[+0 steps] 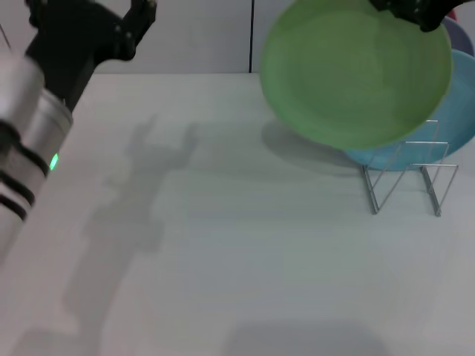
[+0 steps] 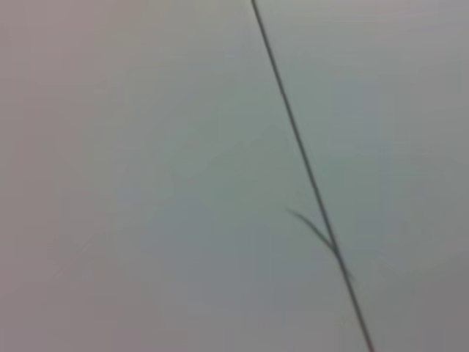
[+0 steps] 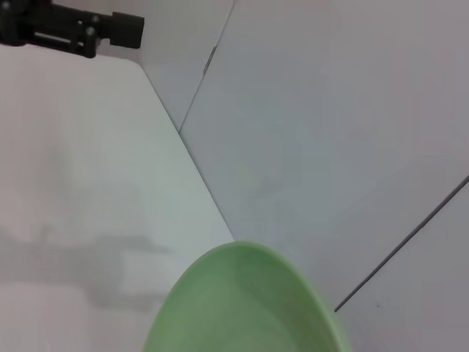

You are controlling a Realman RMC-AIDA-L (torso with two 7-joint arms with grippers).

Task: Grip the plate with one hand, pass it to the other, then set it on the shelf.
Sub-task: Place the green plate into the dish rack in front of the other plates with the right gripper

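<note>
right tool (image 1: 415,11): black, at the top right of the head view, pinching the upper rim of the plate (only part of it in frame, fingers partly cut off).
plate (image 1: 356,70): light green, held up off the counter, tilted with its face toward the head camera. Lower edge overlaps the turquoise plate behind it. Its rim also shows in the right wrist view (image 3: 249,304).
turquoise plate (image 1: 456,111): standing in the shelf, behind and right of the green one.
lavender plate (image 1: 459,33): only a sliver visible, behind the other two.
shelf (image 1: 408,174): silver wire rack on the right of the counter, below the held plate; upright loops visible.
left tool (image 1: 133,22): black, up at the top left, well apart from the plate, fingers spread with nothing between them. Silver wrist with green light (image 1: 54,162) below it. Also seen far off in the right wrist view (image 3: 73,29).
counter (image 1: 223,245): pale, carries the arm's shadow.
left wrist view: plain wall with one thin dark line (nothing else to tell).
</note>
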